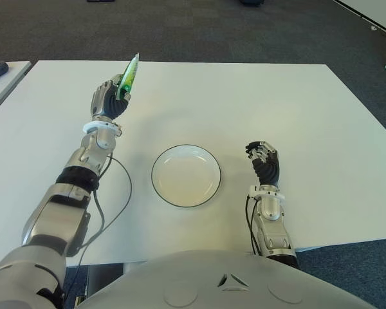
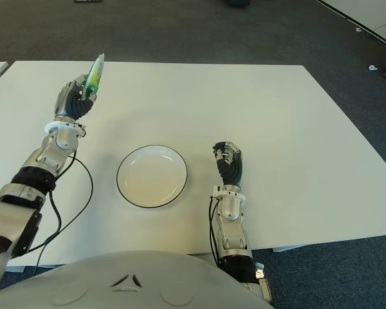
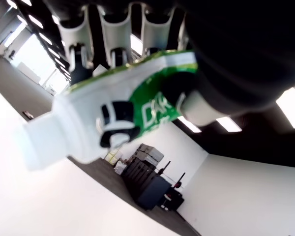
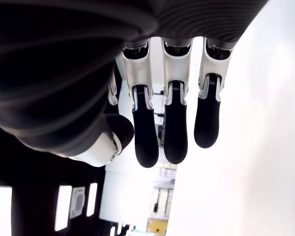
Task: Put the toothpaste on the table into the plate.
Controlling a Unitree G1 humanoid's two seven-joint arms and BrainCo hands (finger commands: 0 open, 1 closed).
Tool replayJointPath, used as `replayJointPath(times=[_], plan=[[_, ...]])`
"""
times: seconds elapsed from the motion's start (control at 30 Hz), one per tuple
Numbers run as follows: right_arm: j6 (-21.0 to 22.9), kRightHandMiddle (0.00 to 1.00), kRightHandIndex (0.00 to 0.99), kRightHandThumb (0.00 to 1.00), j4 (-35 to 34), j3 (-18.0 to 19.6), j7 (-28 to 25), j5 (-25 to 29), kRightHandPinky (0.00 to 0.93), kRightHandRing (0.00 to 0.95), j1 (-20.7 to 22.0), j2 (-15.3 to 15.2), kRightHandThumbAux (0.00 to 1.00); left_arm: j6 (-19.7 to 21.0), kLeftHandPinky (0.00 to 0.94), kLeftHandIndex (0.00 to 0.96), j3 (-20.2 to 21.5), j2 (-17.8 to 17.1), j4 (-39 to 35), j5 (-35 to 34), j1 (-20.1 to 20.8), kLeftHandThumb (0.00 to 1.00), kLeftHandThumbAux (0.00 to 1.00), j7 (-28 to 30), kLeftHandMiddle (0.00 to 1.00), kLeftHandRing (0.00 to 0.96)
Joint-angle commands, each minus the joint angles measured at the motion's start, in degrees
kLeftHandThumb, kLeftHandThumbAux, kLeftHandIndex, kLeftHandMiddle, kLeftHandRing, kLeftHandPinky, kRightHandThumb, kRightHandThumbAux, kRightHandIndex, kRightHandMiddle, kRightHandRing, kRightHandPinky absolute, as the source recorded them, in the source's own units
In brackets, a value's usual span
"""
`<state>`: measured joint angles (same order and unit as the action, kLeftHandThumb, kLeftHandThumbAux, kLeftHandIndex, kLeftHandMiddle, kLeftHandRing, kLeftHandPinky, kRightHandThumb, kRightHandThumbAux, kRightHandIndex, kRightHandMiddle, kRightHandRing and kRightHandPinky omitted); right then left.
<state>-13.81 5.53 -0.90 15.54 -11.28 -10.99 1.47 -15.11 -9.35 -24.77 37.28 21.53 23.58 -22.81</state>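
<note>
**Inspector A:** Two hands on record. Left eye view first: the left hand [image 1: 109, 98] sits in the upper left of the frame, raised above the worktop [image 1: 296, 109], its fingers closed around the lower end of the toothpaste [image 1: 129, 75]. The tube is clear of the surface, its long axis close to upright and leaning toward the upper right, the flat end uppermost.

**Inspector B:** And the plate [image 1: 186, 175]?

**Inspector A:** Centre of the frame, lower right of the held tube and well apart from it. Nothing lies in it. The right hand [image 1: 264, 163] shows just right of the plate, holding nothing.

**Inspector B:** Right eye view?

**Inspector A:** Same layout, shifted left. Tube upper left, plate lower centre, idle hand beside the plate's right edge.

**Inspector B:** Left wrist view?

**Inspector A:** Confirms the grip. Fingers [image 3: 78, 44] wrap over the green and white tube, thumb pressed on the printed face. The capped end projects toward the frame's left, free of the hand.

**Inspector B:** Right wrist view?

**Inspector A:** Fingers [image 4: 176, 132] loosely extended, side by side, gripping nothing.

**Inspector B:** Assessment?

**Inspector A:** Pickup appears complete. The holding hand must carry the tube toward frame centre and lower it. I judge that laying the long axis flat within the rim is needed before release, or it may topple out.
</note>
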Motion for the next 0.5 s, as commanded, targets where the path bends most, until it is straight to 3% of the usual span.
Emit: replayJointPath(times=[0.03, 0.5], plan=[[-0.05, 0.482, 0.428, 0.705, 0.88, 0.19, 0.03, -0.08, 0.443, 0.453, 0.49, 0.05, 0.73, 1.91, 0.84, 0.441, 2.35, 1.56, -5.21, -2.56, -1.94, 0.72, 0.705, 3.15, 0.845, 0.833], [-0.02, 0.482, 0.428, 0.705, 0.91, 0.22, 0.01, 0.01, 0.458, 0.456, 0.61, 0.05, 0.73, 1.5, 0.849, 0.441, 6.3, 3.31, -12.54, -5.53, -5.2, 0.72, 0.705, 8.02, 0.859, 0.845]])
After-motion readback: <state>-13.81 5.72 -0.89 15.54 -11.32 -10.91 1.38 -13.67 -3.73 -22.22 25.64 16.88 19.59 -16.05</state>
